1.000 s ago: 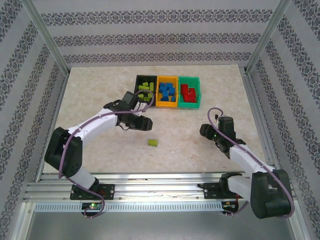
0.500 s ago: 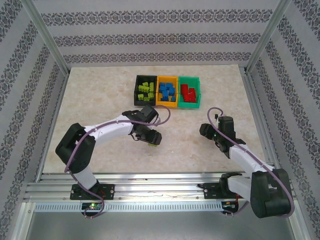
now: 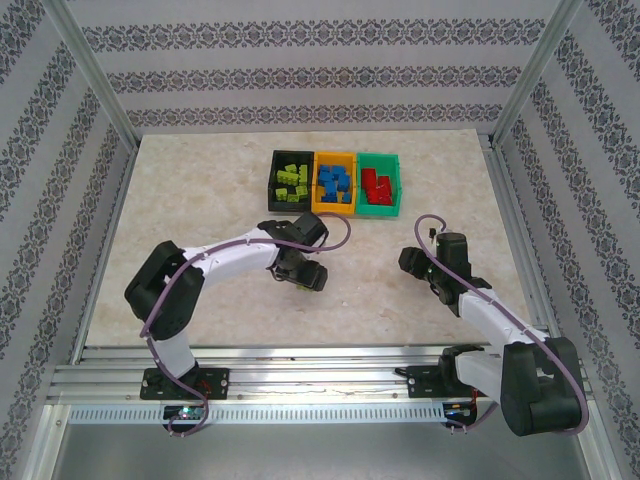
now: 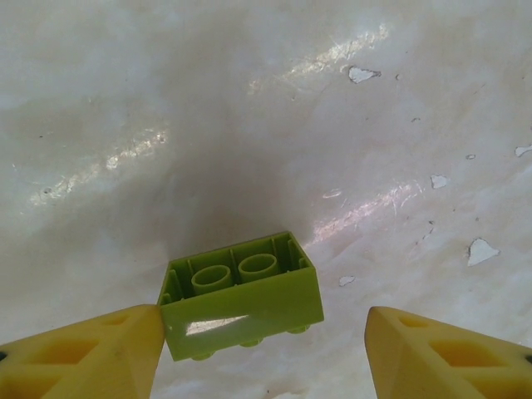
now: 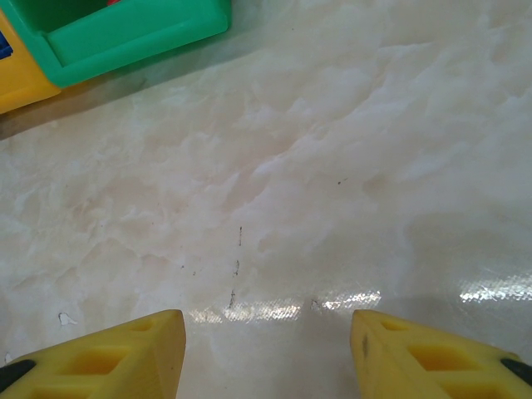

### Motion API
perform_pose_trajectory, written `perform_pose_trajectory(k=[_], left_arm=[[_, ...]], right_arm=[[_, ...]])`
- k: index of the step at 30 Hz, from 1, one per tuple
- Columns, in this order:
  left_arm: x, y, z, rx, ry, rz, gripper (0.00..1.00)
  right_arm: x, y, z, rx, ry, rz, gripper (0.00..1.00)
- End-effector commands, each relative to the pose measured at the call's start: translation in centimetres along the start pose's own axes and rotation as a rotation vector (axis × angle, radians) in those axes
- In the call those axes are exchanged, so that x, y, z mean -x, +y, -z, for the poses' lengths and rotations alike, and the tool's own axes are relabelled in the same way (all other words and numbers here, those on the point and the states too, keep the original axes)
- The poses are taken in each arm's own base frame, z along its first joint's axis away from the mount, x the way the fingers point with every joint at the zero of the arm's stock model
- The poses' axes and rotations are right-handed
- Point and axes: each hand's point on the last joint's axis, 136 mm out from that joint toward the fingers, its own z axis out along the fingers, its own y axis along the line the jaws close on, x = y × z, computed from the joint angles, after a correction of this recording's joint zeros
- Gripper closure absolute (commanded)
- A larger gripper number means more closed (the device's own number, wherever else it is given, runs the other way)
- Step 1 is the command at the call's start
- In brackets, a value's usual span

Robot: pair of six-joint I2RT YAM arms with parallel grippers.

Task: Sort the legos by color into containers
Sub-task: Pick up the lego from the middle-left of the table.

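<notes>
One lime green lego (image 4: 241, 295) lies on its side on the table, hollow side facing sideways. My left gripper (image 4: 264, 359) (image 3: 305, 275) straddles it, open: the left finger (image 4: 100, 357) touches the brick's end and the right finger (image 4: 440, 357) stands well clear of it. The three containers stand in a row at the back: the black one (image 3: 276, 182) holds lime legos, the orange-yellow one (image 3: 335, 207) blue legos, the green one (image 3: 379, 209) red legos. My right gripper (image 3: 412, 262) (image 5: 266, 341) hovers open over bare table, nothing between its fingers.
A corner of the green bin (image 5: 133, 33) and a bit of the orange-yellow bin (image 5: 17, 83) lie ahead and to the left of the right gripper. The marbled table (image 3: 200, 200) is bounded by an aluminium frame and patterned walls.
The left arm moved a little toward the near middle of the table and came down over the lime lego, its jaws widening. The right arm has not moved.
</notes>
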Motion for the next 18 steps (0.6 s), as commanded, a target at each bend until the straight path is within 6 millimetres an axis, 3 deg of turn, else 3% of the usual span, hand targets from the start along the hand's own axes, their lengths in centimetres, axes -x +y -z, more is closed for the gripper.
perform_pose_trajectory(k=[1,12,18], left_arm=[[-1.2,0.8,-0.4,0.066,0.053,0.002,0.33],[-0.2,0.2,0.9,0.080,-0.030,0.017,0.30],[-1.1,0.0,-0.4,0.099,0.014,0.007,0.30]], right_arm=[[0.5,0.2,-0.1,0.017,-0.012,-0.017,0.44],[0.4,0.3,-0.1,0.019,-0.012,-0.015,0.44],[0.5,0.3,0.0,0.021,-0.013,-0.013,0.44]])
